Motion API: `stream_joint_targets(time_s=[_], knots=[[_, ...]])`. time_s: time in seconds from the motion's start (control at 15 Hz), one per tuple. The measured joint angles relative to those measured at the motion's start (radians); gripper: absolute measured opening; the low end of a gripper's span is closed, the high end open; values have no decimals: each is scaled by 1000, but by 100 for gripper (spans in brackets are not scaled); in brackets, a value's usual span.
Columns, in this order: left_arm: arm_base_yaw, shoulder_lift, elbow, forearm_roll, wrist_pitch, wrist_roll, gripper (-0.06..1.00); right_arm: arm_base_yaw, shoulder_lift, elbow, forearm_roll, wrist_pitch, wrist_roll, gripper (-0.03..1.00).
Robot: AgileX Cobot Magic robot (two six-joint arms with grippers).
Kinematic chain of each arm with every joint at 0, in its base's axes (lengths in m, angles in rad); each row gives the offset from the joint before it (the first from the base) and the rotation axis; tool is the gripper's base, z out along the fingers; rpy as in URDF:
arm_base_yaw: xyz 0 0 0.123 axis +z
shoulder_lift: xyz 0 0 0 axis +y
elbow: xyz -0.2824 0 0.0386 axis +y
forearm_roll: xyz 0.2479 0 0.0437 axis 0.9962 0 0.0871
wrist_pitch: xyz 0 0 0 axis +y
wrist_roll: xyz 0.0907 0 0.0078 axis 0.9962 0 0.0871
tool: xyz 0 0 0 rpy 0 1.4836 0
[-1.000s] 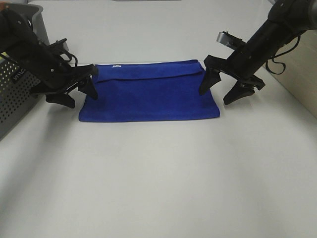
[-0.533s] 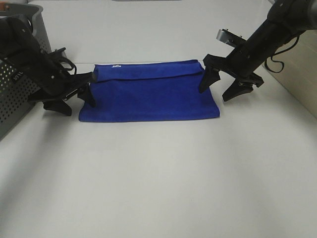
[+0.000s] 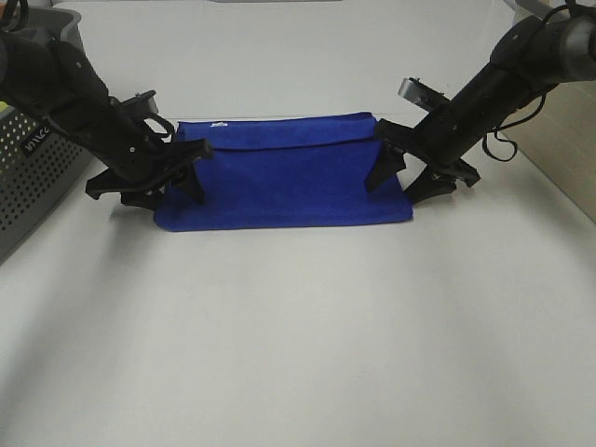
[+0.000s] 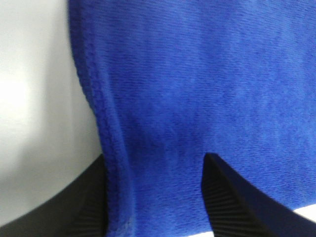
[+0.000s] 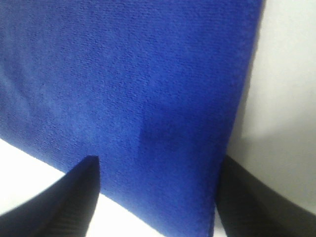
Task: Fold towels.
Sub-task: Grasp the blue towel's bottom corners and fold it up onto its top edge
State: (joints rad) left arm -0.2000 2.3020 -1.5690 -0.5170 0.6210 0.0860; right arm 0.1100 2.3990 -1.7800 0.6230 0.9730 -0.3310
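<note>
The royal-blue towel [image 3: 284,172] lies folded lengthwise on the white table, with a small white tag [image 3: 220,123] on its far edge. My left gripper [image 3: 169,186] is down at the towel's left short edge, jaws open and straddling that edge. The left wrist view shows the blue towel [image 4: 197,89] with its hemmed edge running through the picture. My right gripper [image 3: 404,180] sits at the right short edge, also open, one finger on the cloth and one off it. In the right wrist view the towel [image 5: 138,84] fills much of the picture.
A grey perforated basket [image 3: 37,168] stands at the left edge, close behind the left arm. A tan surface [image 3: 570,140] borders the table on the right. Bare white tabletop [image 3: 298,326] stretches in front of the towel.
Both grippers have moved inward and down onto the towel's short edges, and their jaws have narrowed somewhat. The towel's left edge has shifted slightly.
</note>
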Motion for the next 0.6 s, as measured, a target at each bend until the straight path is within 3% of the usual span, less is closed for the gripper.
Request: stream_joint_targets(time_s=[0.13, 0.27, 0.33, 0.6], knots=[[-2, 3, 0, -2, 0, -1, 32, 3, 13, 0, 15, -1, 1, 45], [-2, 9, 1, -1, 3, -1, 6, 3, 19, 0, -6, -4, 36, 13], [-2, 9, 1, -1, 6, -1, 3, 3, 19, 0, -22, -3, 58, 2], [-6, -35, 57, 17, 73, 25, 3, 3, -45, 77, -74, 25, 84, 0]])
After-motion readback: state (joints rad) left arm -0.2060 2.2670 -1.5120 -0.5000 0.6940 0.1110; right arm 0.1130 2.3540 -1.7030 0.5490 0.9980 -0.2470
